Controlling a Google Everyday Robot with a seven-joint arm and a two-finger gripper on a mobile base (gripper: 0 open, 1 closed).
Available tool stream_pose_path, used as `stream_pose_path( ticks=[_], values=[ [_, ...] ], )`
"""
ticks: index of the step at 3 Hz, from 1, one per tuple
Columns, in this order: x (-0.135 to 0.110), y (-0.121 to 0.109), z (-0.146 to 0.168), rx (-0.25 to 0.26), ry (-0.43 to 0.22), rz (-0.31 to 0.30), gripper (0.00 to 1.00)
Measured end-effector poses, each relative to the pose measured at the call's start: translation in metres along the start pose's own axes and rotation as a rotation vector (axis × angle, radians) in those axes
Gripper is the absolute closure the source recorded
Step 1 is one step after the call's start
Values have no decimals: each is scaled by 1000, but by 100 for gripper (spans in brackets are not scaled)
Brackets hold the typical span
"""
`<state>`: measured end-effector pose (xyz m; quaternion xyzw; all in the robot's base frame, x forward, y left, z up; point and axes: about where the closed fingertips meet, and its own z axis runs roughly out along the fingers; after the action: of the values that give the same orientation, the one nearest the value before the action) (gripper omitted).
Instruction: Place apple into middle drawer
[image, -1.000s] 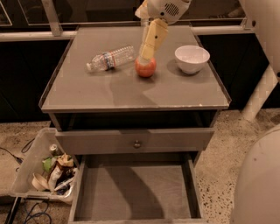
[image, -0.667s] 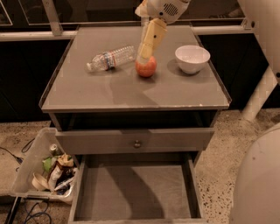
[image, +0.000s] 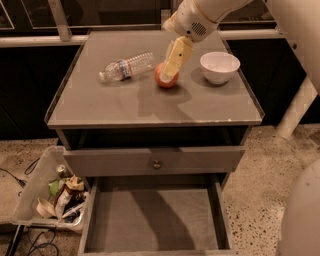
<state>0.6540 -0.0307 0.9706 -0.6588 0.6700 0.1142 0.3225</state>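
Observation:
The red-orange apple (image: 161, 81) sits on the grey cabinet top (image: 150, 107), between a bottle and a bowl. My gripper (image: 168, 75) reaches down from the upper right with its pale yellow tip in the air above the apple, hiding part of it. The middle drawer (image: 155, 217) is pulled out at the bottom front, a wide grey tray with a bare floor. It lies well below and in front of the apple.
A clear plastic water bottle (image: 127, 66) lies on its side left of the apple. A white bowl (image: 219, 66) stands to its right. A shut drawer front with a round knob (image: 156, 163) is above the open tray. A bin of trash (image: 35, 202) stands at floor left.

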Motion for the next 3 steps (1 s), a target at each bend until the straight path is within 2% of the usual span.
stream_pose_path(
  ticks=[1, 3],
  values=[
    [24, -8, 2, 48, 22, 36, 0],
    [65, -39, 18, 83, 79, 75, 0]
  ],
)
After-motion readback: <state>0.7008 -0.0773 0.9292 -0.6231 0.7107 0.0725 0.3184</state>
